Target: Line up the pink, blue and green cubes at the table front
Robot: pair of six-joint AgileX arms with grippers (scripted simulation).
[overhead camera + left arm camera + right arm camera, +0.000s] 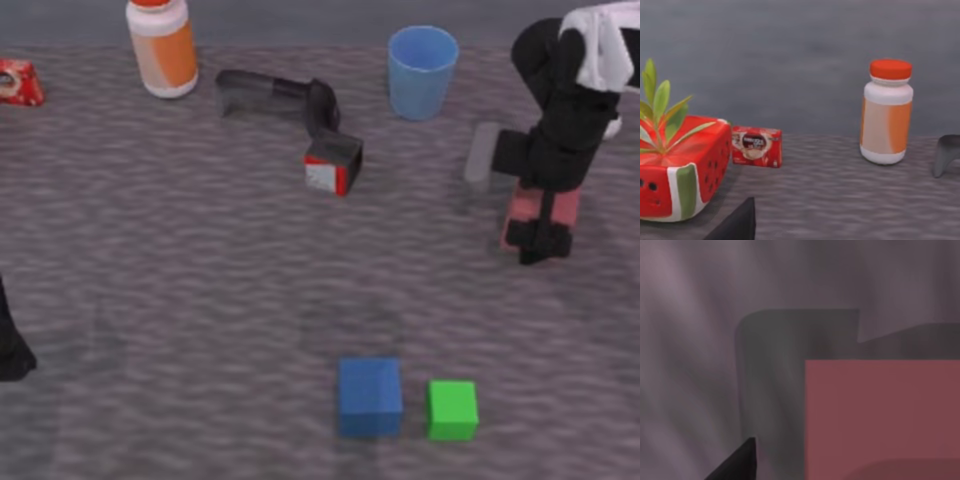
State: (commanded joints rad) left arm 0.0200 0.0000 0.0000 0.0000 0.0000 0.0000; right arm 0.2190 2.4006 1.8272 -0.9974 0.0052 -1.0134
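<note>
The pale pink cube [520, 208] sits on the table [200, 280] at the right, mid-depth, largely covered by my right arm. My right gripper [540, 238] hangs directly over it, open. In the right wrist view one dark fingertip [742, 460] stands clear of the pink cube's [880, 415] side, and the other finger is out of frame. The blue cube [370, 397] and the smaller green cube [452, 409] rest side by side near the front edge, a small gap between them. My left gripper [12, 355] is parked at the left edge, open and holding nothing.
Along the back stand an orange-and-white bottle [162, 45], a dark grey bent object [275, 98], a red, white and black open box [333, 165] and a blue cup [423, 70]. A red packet [18, 82] lies far left. A watermelon planter [682, 170] shows in the left wrist view.
</note>
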